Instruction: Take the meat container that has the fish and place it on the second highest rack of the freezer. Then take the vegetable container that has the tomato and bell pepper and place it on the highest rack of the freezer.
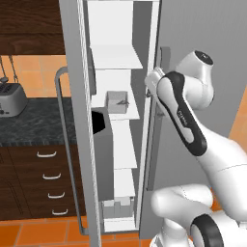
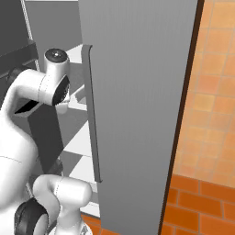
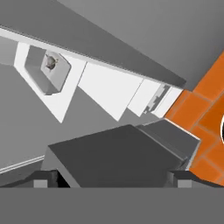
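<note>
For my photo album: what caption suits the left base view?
White robot arm reaching into the open freezer, where a small container sits on a shelf.

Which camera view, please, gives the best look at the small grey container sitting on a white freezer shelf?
The left base view: the small grey container appears upright on a white shelf through the open freezer door, something small and dark inside. The hand view shows it larger but tilted. In the right base view, the door blocks it.

Left base view: from behind-left, facing the open freezer (image 1: pixel 116 120) interior. Right base view: close behind-right, facing its door's (image 2: pixel 137 105) outer face. Hand view: rolled, looking down its shelves (image 3: pixel 105 87).
</note>
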Tool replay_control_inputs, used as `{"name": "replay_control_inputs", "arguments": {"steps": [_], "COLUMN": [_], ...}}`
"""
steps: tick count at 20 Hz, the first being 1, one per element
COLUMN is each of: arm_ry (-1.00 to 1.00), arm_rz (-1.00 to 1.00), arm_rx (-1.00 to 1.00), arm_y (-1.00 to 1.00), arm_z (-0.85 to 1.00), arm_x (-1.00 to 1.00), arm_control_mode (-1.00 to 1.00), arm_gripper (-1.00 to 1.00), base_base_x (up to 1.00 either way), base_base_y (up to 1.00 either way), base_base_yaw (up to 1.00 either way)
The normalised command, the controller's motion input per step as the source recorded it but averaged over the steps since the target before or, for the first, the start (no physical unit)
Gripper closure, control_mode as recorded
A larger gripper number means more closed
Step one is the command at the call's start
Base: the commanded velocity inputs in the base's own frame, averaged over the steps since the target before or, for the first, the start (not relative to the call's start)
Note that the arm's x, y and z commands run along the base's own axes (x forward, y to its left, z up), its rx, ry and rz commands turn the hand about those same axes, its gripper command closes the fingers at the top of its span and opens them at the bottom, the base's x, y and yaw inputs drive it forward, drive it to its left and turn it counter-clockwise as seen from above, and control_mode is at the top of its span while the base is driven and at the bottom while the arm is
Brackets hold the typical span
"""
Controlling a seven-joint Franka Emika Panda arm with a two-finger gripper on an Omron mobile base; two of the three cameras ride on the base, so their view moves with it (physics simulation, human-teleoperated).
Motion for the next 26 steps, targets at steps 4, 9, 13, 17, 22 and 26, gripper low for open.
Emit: {"name": "replay_control_inputs", "arguments": {"steps": [4,9,13,17,22,26], "arm_ry": [-0.1,0.0,0.0,0.0,0.0,0.0], "arm_rz": [0.01,-0.01,0.0,0.0,0.0,0.0], "arm_rx": [-0.01,-0.01,0.0,0.0,0.0,0.0], "arm_y": [-0.12,-0.02,0.0,0.0,0.0,0.0], "arm_z": [0.05,0.0,0.0,0.0,0.0,0.0], "arm_x": [-0.98,-0.38,0.0,0.0,0.0,0.0], "arm_control_mode": [-1.0,1.0,1.0,1.0,1.0,1.0], "arm_gripper": [-1.0,-1.0,-1.0,-1.0,-1.0,-1.0], "base_base_x": [0.0,-0.6,-1.0,-1.0,-0.33,0.37], "base_base_y": [0.0,-0.11,-0.34,-0.49,-0.21,-0.58], "base_base_yaw": [0.0,-0.01,0.04,0.42,0.71,0.56]}}
